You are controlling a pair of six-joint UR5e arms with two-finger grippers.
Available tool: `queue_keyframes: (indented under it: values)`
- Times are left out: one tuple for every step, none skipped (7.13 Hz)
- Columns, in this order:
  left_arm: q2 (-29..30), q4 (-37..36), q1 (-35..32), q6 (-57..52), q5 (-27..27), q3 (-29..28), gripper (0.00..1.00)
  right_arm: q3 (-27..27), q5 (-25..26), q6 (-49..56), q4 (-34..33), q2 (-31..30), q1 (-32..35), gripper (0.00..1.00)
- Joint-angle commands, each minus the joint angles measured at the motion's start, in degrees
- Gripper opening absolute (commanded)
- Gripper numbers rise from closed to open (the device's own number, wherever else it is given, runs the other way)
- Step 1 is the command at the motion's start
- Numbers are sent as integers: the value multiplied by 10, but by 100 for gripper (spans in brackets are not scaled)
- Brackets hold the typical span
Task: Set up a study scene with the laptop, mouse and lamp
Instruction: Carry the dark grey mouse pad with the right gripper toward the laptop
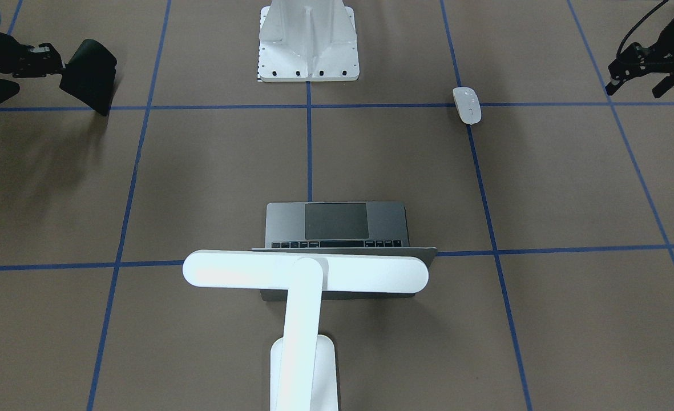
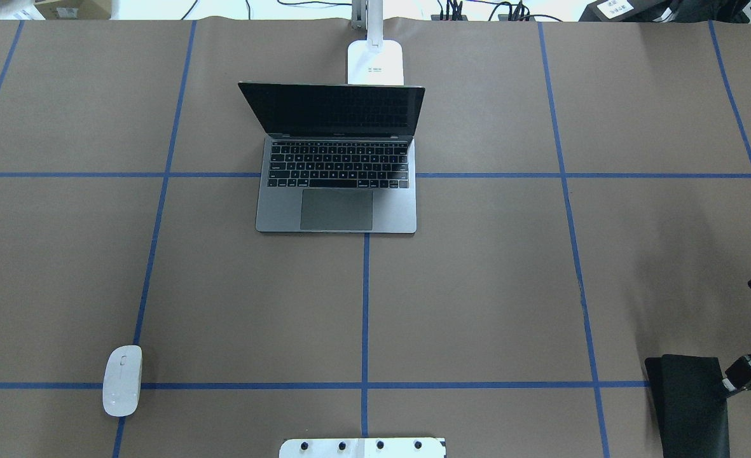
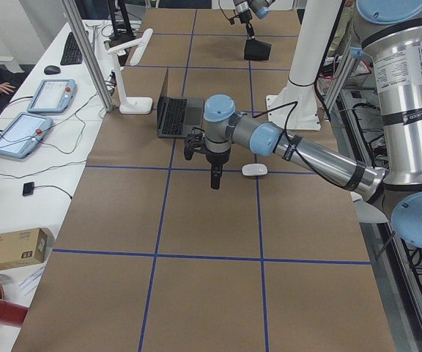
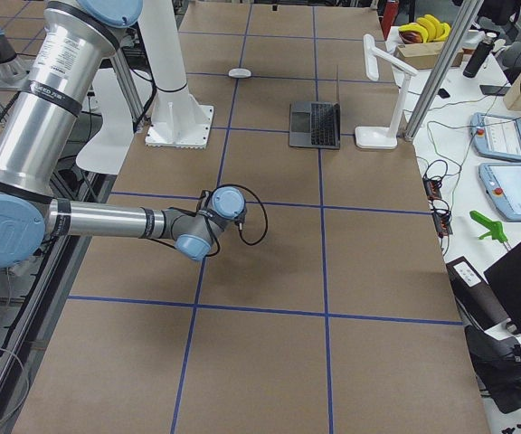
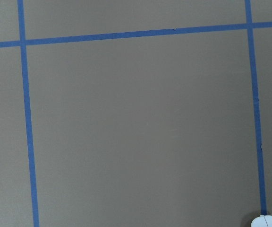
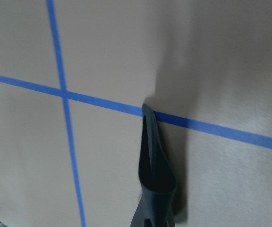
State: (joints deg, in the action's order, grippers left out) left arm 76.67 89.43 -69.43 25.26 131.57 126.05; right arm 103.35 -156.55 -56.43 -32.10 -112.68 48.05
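The dark-grey laptop (image 2: pixel 337 203) stands open at the far middle of the table. The white T-shaped lamp (image 1: pixel 305 274) stands just behind it, its bar over the lid and its base (image 2: pixel 375 63) at the table's far edge. The white mouse (image 2: pixel 123 380) lies on a blue tape line at the near left; its tip shows in the left wrist view (image 5: pixel 266 221). My left gripper (image 1: pixel 636 85) is open and empty, hovering apart from the mouse. My right gripper (image 2: pixel 725 385) is shut on a thin black pad (image 2: pixel 690 401) at the near right.
The white bolted pedestal (image 1: pixel 308 45) stands at the near middle edge. Blue tape lines grid the brown table. Beyond the far edge are tablets, cables and boxes on the operators' side (image 3: pixel 28 125).
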Motion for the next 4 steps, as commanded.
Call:
queue_keyframes:
  values:
    - [1, -2, -1, -11, 0, -1, 100, 4, -5, -4, -4, 37, 37, 0]
    - [1, 0, -1, -12, 0, -3, 100, 5, -5, -6, -21, 65, 53, 0]
    - [1, -1, -3, -15, 0, -4, 100, 14, -4, -13, -54, 94, 64, 0]
    - [1, -5, -17, -30, 0, -5, 100, 21, -4, -14, -88, 120, 74, 0]
